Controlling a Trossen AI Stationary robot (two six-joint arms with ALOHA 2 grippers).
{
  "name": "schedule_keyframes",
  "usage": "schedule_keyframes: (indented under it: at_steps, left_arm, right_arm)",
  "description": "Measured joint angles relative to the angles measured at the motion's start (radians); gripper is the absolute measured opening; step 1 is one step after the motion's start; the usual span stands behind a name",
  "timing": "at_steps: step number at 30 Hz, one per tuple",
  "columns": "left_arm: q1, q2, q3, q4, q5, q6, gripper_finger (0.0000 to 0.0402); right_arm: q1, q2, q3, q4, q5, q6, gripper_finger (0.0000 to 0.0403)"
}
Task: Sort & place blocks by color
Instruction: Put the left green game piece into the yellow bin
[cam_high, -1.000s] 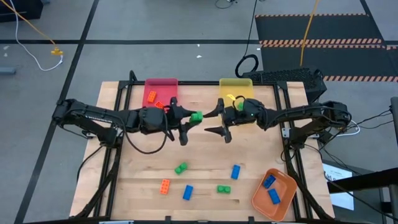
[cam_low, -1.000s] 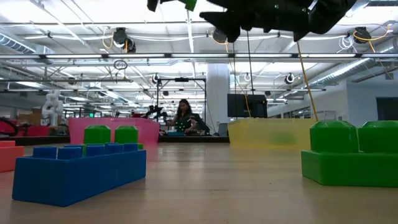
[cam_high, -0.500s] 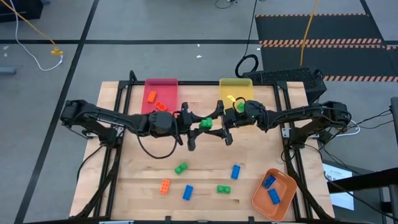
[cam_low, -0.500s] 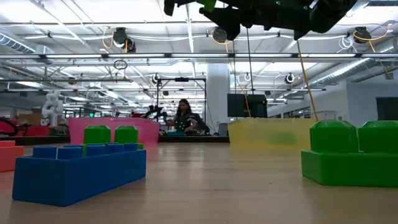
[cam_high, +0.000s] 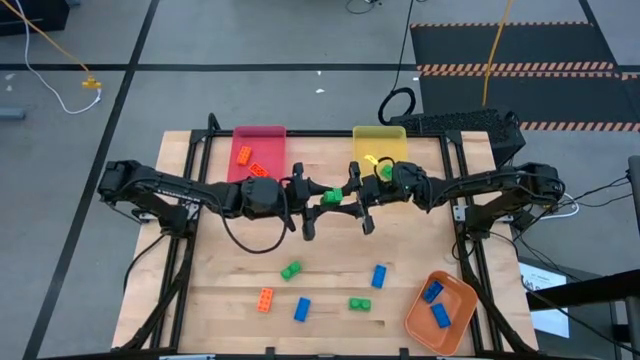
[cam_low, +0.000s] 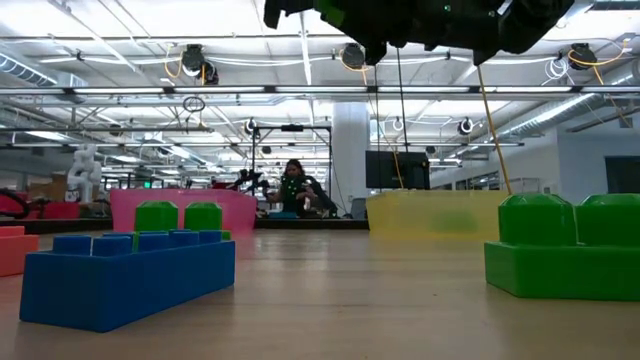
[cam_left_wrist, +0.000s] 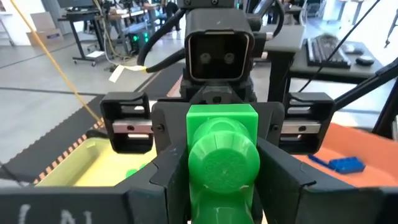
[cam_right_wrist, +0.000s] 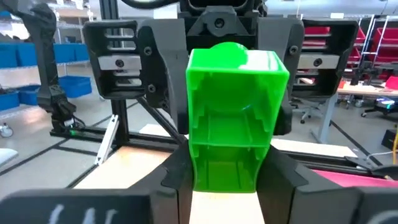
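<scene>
Green block (cam_high: 331, 198) between both my grippers.
My left gripper (cam_high: 316, 200) and right gripper (cam_high: 347, 198) meet mid-counter (cam_high: 240, 270); both jaws seemingly clamp it.

green block (cam_high: 331, 198) up in the air mid-tabletop, pinched between left gripper (cam_high: 312, 200) and right gripper (cam_high: 352, 197) from opposite sides; studs face the left wrist cam, hollow underside faces the right one

loose on tabletop, front area: green (cam_high: 291, 270), orange (cam_high: 265, 299), blue (cam_high: 302, 309), green (cam_high: 360, 304), blue (cam_high: 379, 276) – all apart from each other

two orange blocks (cam_high: 243, 154) (cam_high: 258, 170) in pink tray, two blue (cam_high: 432, 291) (cam_high: 441, 315) in orange tray, one green (cam_high: 384, 172) in yellow tray, partly hidden by right arm
</scene>
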Motion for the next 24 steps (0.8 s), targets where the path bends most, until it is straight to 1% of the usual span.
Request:
schedule_keyframes:
  at_steps: [2,4,10,14,15,17,24]
  left_arm:
    - [0.000,-0.006,0.000,-0.026,-0.009,0.006,0.0158]
    - [0.001,-0.027,0.000,-0.070,-0.010,0.021,0.0166]
    - [-0.004,-0.137,0.001,-0.226,-0.024,0.019,0.0198]
    - [-0.006,-0.197,-0.001,-0.342,-0.045,-0.008,0.0208]
    - [-0.007,-0.210,0.002,-0.360,-0.048,-0.019,0.0208]
    - [-0.011,-0.243,0.001,-0.455,-0.065,-0.055,0.0208]
    - [-0.035,-0.246,0.001,-0.727,-0.096,-0.236,0.0209]
  right_arm:
    - [-0.007,0.000,0.001,-0.030,0.012,-0.019,0.0111]
    - [-0.015,0.000,0.004,-0.072,0.049,-0.044,0.0111]
    - [-0.057,0.000,0.001,-0.190,0.163,-0.088,0.0111]
    - [-0.086,0.000,0.001,-0.267,0.238,-0.108,0.0111]
    - [-0.093,-0.001,0.001,-0.300,0.266,-0.110,0.0111]
    - [-0.112,0.000,0.001,-0.359,0.327,-0.112,0.0111]
    - [-0.178,-0.025,0.000,-0.567,0.585,-0.075,0.0111]
